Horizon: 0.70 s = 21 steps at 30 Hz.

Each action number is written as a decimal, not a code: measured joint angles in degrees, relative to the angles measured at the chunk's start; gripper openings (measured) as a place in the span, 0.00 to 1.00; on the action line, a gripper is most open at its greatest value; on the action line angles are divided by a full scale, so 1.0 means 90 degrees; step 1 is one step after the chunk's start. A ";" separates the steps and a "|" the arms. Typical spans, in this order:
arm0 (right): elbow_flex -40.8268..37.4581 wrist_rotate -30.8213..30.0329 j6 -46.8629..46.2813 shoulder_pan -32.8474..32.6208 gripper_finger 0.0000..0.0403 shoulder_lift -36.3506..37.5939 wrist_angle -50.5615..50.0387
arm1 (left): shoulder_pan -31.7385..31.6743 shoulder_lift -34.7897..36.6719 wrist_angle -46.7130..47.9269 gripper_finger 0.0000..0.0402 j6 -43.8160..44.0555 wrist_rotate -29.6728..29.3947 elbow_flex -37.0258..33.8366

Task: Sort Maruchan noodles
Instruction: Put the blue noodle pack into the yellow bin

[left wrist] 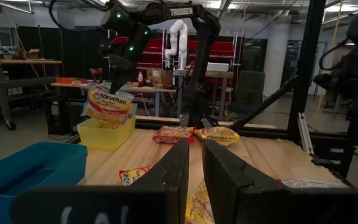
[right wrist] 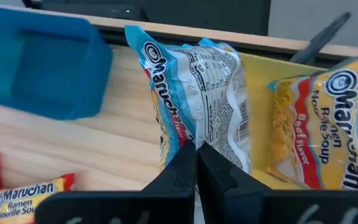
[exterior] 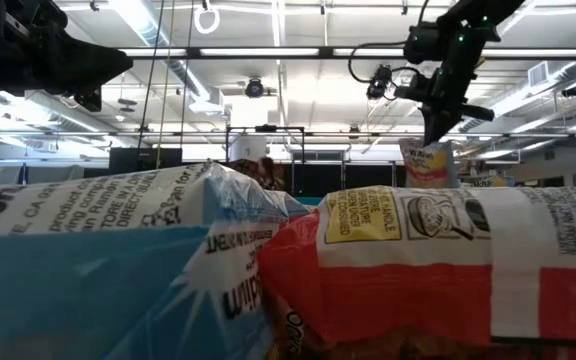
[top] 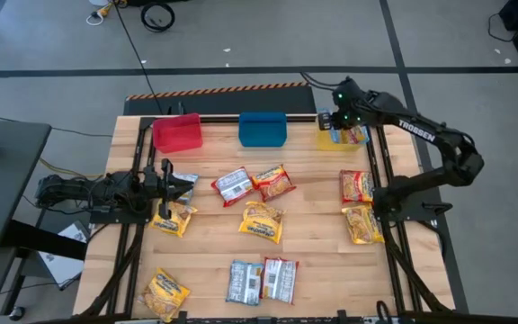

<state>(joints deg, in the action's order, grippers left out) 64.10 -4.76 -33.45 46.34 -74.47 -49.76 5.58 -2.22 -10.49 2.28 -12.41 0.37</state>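
My right gripper (top: pixel 338 115) is at the table's far right corner, above the yellow bin (top: pixel 324 142), shut on a blue-edged Maruchan packet (right wrist: pixel 194 87). The left wrist view shows that packet (left wrist: pixel 107 104) hanging over the yellow bin (left wrist: pixel 104 135), and the low view shows it (exterior: pixel 428 165) too. A second packet (right wrist: pixel 328 124), beef flavour, lies in the bin. Several more packets lie flat on the table, among them a yellow one (top: pixel 262 221) and a red one (top: pixel 356 186). My left gripper (top: pixel 176 184) waits at the left side, open by a narrow gap (left wrist: pixel 195 165) and touching nothing. My right gripper pinches the blue-edged packet between its two fingers at one edge (right wrist: pixel 196 135), coming from above and pointing down. The packet hangs below the fingers (left wrist: pixel 118 70), lifted clear of the table, and its lower end (left wrist: pixel 104 118) is about level with the yellow bin's rim.
A red bin (top: pixel 177 132) and a blue bin (top: pixel 262 129) stand along the far edge, left of the yellow one. Packets lie scattered over the middle, near edge and right side, such as a blue-silver one (top: pixel 245 282). Two packets fill the low view close up (exterior: pixel 388 270).
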 joint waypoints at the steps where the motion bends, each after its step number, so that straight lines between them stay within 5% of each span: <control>1: 0.0000 0.0087 0.0000 0.0054 0.02 -0.0037 0.0005 | 0.0001 -0.0002 -0.0001 0.13 0.0000 0.0001 0.0002; 12: -0.0312 0.0910 0.0003 0.0618 0.02 -0.0170 0.0194 | 0.0001 0.0000 0.0004 0.13 0.0000 0.0001 0.0002; 21: -0.1034 0.1526 -0.0159 0.0720 0.02 -0.0175 0.1382 | 0.0002 -0.0002 -0.0002 0.13 0.0000 0.0001 0.0002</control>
<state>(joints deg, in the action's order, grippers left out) 54.79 8.97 -34.88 52.82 -76.05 -37.32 5.60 -2.23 -10.51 2.28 -12.40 0.38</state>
